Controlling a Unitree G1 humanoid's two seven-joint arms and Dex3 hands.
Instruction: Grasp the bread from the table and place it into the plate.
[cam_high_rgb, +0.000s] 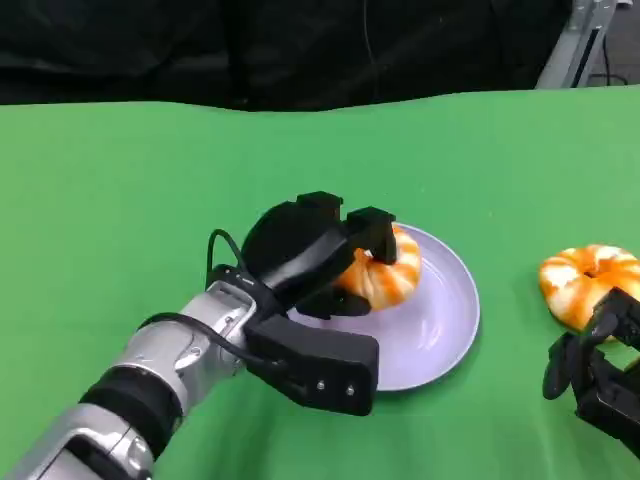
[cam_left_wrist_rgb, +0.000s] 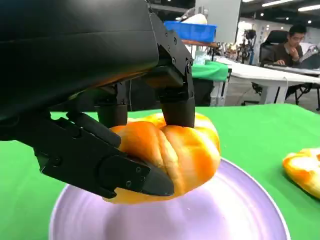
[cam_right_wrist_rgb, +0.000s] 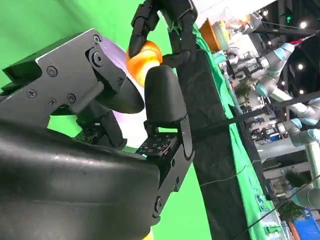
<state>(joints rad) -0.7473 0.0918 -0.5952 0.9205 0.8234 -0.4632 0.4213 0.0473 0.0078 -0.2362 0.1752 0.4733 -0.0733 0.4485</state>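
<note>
Two breads: left hand (cam_high_rgb: 330, 262) clamped on bread (cam_high_rgb: 385, 272), directly over plate (cam_high_rgb: 445, 330); second bread (cam_high_rgb: 588, 283) just beyond right hand (cam_high_rgb: 592, 372), which is empty.

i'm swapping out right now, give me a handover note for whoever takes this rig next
Left hand: grips a bread roll over the lilac plate. The left wrist view suggests the roll is just above the plate or barely touching it; not released.
Right hand: holds nothing, fingers nearly closed, beside a second bread roll lying on the green table to the plate's right.
Done: first roll grasped and brought to the plate.
Left: let it go and withdraw the left hand; the second roll is untouched.
</note>
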